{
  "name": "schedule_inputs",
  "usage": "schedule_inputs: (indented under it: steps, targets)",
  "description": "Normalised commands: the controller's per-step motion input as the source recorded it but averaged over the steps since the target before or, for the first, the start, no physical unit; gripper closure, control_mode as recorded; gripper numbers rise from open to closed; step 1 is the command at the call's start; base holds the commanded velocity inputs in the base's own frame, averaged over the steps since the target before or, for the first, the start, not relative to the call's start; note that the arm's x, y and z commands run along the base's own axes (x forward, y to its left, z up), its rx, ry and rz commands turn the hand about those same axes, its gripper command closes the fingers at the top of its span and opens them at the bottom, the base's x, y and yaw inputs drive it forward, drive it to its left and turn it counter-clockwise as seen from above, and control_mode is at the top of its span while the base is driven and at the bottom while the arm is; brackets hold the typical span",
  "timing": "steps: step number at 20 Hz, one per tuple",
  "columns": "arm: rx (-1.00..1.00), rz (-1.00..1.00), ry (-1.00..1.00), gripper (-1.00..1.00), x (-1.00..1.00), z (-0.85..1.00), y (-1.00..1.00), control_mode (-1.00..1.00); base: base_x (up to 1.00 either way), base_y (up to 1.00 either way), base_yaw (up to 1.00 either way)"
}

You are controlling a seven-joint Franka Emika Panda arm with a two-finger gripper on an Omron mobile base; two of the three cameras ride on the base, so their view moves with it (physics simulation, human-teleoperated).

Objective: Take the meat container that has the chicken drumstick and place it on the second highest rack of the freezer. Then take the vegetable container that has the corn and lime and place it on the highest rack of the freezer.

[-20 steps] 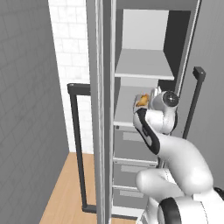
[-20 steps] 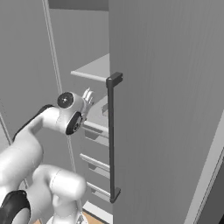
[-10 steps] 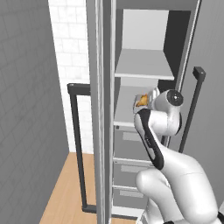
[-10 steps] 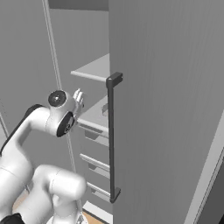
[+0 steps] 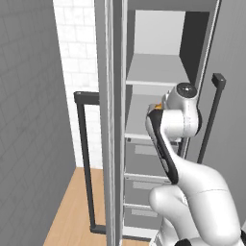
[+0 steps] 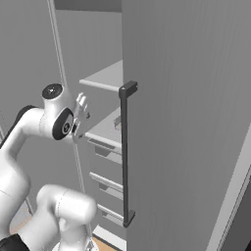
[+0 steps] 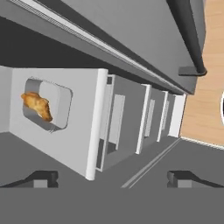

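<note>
The drumstick (image 7: 37, 105) is seen as a small golden-brown piece, tapered at one end. In the hand view its long axis is set diagonally across the container (image 7: 63, 107), with the narrow end directed toward the gripper (image 7: 113, 177). The container is a shallow light-grey tray with rounded corners; the drumstick is its only visible content. The tray is laid on the second rack (image 7: 83, 131) of the freezer (image 5: 158, 62), ahead of the fingertips (image 7: 43, 178) and well apart from them. The gripper is released, jaws spread wide, with nothing grasped. Grey drawers (image 7: 127, 118) are stacked below the rack.
</note>
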Motion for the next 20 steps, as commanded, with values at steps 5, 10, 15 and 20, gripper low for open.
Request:
schedule_inputs:
  steps: [5, 10, 15, 20]
  targets:
    - [0.0, 0.0, 0.07, -1.0, -0.48, 0.0, 0.01, -1.0, 0.0, 0.0, 0.0]
    - [0.0, 0.0, 0.0, -1.0, -0.53, 0.0, 0.01, -1.0, 0.0, 0.0, 0.0]
    - [-0.03, 0.0, 0.07, -1.0, -0.54, 0.0, 0.1, -1.0, 0.0, 0.0, 0.0]
    - [-0.01, 0.0, 0.01, -1.0, -0.55, -0.04, 0.0, -1.0, 0.0, 0.0, 0.0]
